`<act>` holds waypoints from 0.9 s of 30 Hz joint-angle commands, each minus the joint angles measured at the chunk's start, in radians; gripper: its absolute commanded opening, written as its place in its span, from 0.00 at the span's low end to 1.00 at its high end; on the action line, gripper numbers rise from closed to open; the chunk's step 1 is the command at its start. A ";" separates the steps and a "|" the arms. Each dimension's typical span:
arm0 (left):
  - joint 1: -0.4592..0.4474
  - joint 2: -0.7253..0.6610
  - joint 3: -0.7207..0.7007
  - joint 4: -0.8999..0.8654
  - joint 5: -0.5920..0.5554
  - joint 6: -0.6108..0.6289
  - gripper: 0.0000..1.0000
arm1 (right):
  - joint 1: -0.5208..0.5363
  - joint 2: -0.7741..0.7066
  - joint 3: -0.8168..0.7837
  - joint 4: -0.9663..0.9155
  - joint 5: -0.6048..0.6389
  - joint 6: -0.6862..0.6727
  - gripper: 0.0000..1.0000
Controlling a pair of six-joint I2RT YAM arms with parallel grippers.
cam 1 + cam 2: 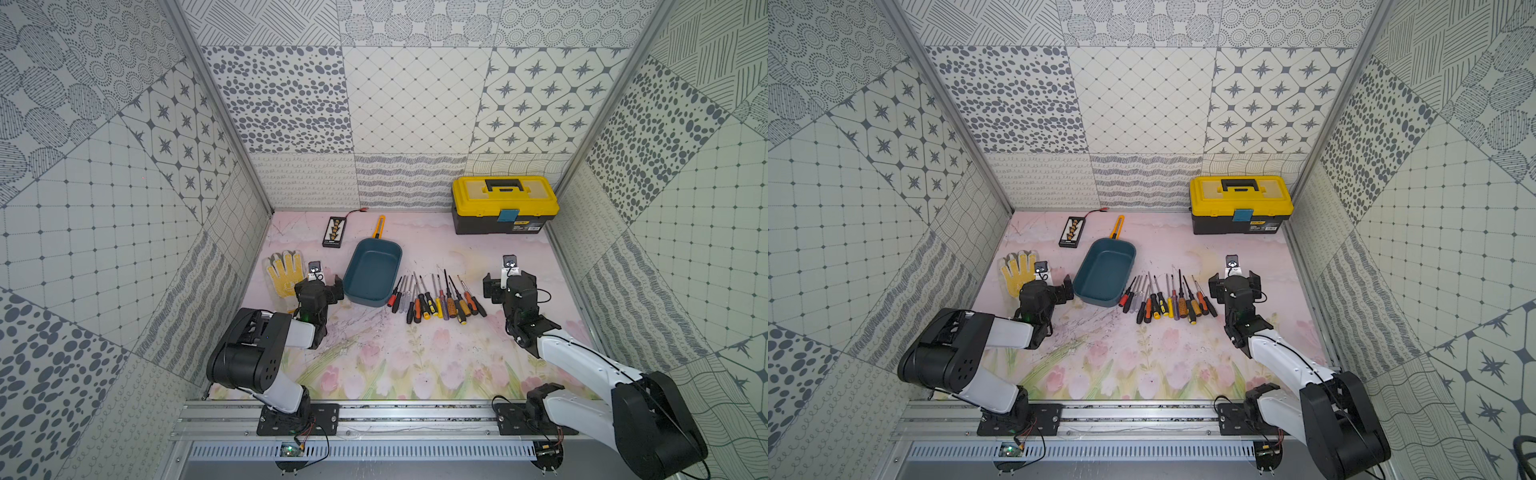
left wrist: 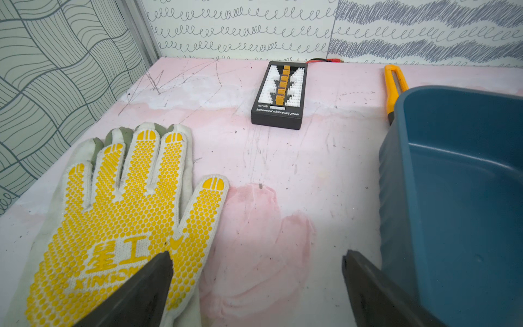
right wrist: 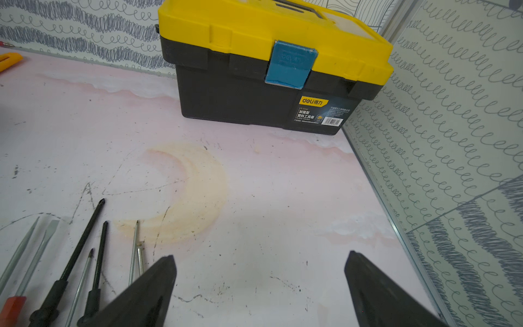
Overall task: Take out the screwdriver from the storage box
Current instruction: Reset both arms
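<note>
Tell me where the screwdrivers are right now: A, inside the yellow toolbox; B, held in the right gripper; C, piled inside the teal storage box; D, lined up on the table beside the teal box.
D: in a top view the screwdrivers lie in a row on the table beside the storage box, whose inside shows bare, and both the left gripper and the right gripper are open and hold nothing.
</note>
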 commanded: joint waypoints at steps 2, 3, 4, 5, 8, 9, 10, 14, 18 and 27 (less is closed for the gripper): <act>0.005 0.003 0.013 0.003 0.024 -0.001 0.99 | -0.031 0.041 -0.058 0.204 -0.045 0.015 0.99; 0.005 0.003 0.013 0.003 0.024 -0.001 0.99 | -0.038 0.056 -0.068 0.236 -0.053 0.019 0.99; 0.006 0.004 0.013 0.002 0.023 -0.001 0.99 | -0.045 0.073 -0.073 0.262 -0.062 0.019 0.99; 0.006 0.004 0.013 0.002 0.024 -0.002 0.99 | -0.050 0.089 -0.077 0.285 -0.070 0.020 0.99; 0.005 0.004 0.012 0.002 0.024 -0.001 0.99 | -0.072 0.162 -0.076 0.359 -0.088 0.013 0.99; 0.005 0.004 0.011 0.003 0.024 -0.001 0.99 | -0.079 0.191 -0.072 0.385 -0.088 0.010 0.99; 0.005 0.003 0.013 0.003 0.023 -0.002 0.99 | -0.081 0.207 -0.064 0.395 -0.085 0.001 0.99; 0.005 0.003 0.012 0.002 0.024 -0.001 0.99 | -0.118 0.281 -0.041 0.474 -0.141 -0.002 0.99; 0.006 0.004 0.012 0.002 0.024 -0.001 0.99 | -0.136 0.341 -0.023 0.496 -0.191 0.007 0.99; 0.006 0.003 0.012 0.002 0.025 -0.001 0.99 | -0.189 0.377 -0.049 0.564 -0.284 0.040 0.99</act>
